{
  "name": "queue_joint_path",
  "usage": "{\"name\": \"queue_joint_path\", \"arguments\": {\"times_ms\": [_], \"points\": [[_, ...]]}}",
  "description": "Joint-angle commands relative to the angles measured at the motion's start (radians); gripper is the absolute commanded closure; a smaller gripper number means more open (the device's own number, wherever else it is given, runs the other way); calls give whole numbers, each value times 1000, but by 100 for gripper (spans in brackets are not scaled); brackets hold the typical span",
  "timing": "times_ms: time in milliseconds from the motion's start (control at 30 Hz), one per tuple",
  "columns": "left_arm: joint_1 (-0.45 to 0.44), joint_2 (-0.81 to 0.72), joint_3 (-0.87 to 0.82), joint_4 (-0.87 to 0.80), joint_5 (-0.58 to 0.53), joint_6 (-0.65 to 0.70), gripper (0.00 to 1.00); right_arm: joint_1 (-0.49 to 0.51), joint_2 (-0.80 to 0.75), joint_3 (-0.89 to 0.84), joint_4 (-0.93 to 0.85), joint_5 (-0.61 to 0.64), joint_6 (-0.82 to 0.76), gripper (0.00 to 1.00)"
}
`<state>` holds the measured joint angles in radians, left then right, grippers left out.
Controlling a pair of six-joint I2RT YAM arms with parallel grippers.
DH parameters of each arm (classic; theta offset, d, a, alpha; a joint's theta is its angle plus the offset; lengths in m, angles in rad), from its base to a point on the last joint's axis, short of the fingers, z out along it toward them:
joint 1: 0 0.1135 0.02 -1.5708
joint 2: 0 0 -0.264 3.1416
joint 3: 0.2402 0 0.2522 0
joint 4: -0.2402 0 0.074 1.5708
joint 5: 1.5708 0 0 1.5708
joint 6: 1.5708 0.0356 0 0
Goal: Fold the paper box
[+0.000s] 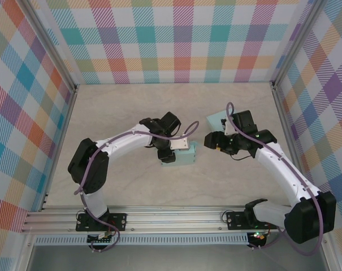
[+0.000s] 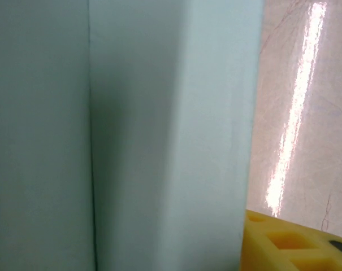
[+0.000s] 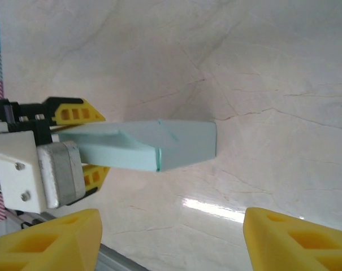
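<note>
The left gripper straddles the paper box, one yellow finger on each side of its end; whether they press it cannot be told; the right gripper gapes wide, nothing between its fingers; the box lies near the middle of the table; a second teal piece lies beside the right gripper; counted: two teal pieces, two grippers.

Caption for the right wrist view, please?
Left gripper straddles the pale blue paper box, seen past the open right gripper.
</note>
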<state>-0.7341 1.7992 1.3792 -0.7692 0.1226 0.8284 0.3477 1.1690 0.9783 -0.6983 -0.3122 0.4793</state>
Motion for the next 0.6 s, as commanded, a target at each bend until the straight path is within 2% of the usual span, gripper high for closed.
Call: {"name": "queue_joint_path", "arguments": {"times_ms": [0, 67, 300, 567], "points": [[10, 11, 21, -44, 17, 21, 38, 13, 23, 34, 3, 32, -79, 33], [15, 1, 18, -29, 9, 23, 37, 18, 46, 44, 19, 29, -92, 33], [28, -63, -20, 18, 26, 18, 23, 39, 141, 98, 69, 12, -142, 35], [48, -117, -69, 52, 35, -7, 24, 90, 214, 133, 111, -10, -185, 45]]}}
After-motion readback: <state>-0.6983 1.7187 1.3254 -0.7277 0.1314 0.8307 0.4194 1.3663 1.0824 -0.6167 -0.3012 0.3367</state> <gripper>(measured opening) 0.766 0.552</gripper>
